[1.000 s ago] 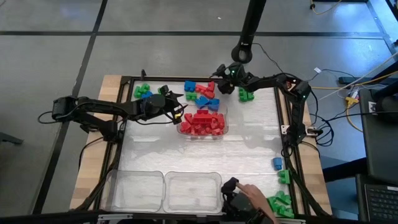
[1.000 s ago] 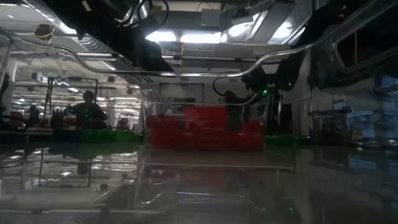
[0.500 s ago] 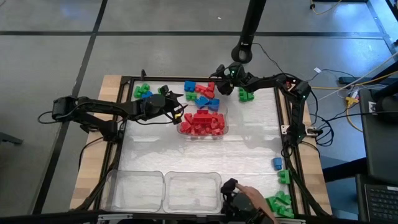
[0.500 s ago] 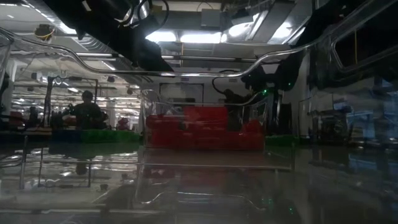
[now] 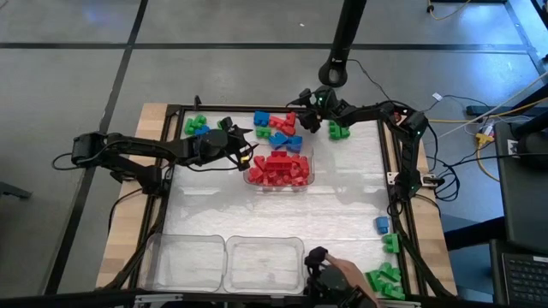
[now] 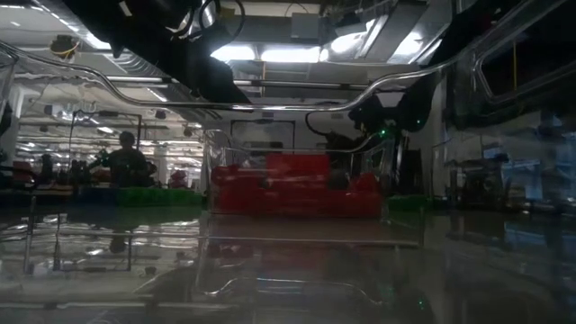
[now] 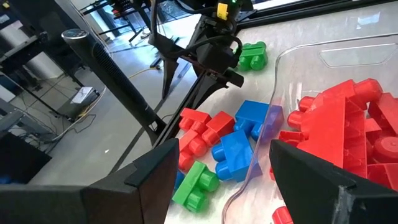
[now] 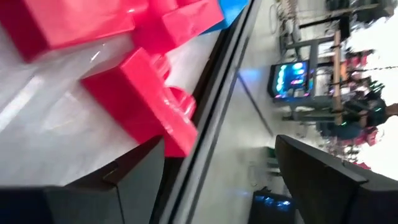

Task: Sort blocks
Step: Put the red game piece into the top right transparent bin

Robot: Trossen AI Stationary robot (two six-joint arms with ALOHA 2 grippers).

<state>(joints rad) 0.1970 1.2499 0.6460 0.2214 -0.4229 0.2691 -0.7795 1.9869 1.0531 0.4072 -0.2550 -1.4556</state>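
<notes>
1. Left arm stretched well above the table from the left edge, its left gripper [image 5: 244,155] hanging at the left rim of the clear tray of red blocks [image 5: 278,169]; the wrist view shows its two dark fingers [image 7: 152,180] spread apart with nothing between them, the tray's curved wall right ahead

2. Right arm reaches in from the middle of the right edge, elbow bent, and the right gripper [image 5: 301,114] sits at the far edge of the table over the loose pile; fingers [image 8: 134,171] parted wide, a red block [image 8: 143,102] lying just in front of them but not clamped

3. The blocks: the tray mid-table is packed with red ones; behind it a mixed heap of blue and red blocks [image 5: 276,127] lies loose on the white surface

4. More strays: a green pair [image 5: 340,131] beside the right gripper, a green and blue cluster [image 5: 197,127] at the far left corner, a blue one [image 5: 381,225] and greens [image 5: 385,278] down the right edge near the front

5. Two empty clear trays [image 5: 223,263] side by side at the near edge

6. A person's hand [image 5: 347,275] rests at the near edge, just right of those trays

7. The table [image 5: 137,214] is wood-rimmed with a dark frame; grey floor all round, cables trailing off to the right

8. At table height the red-filled tray [image 6: 292,193] glows in the middle; a person [image 6: 126,162] shows far back among the lit shelving and ceiling lights
</notes>
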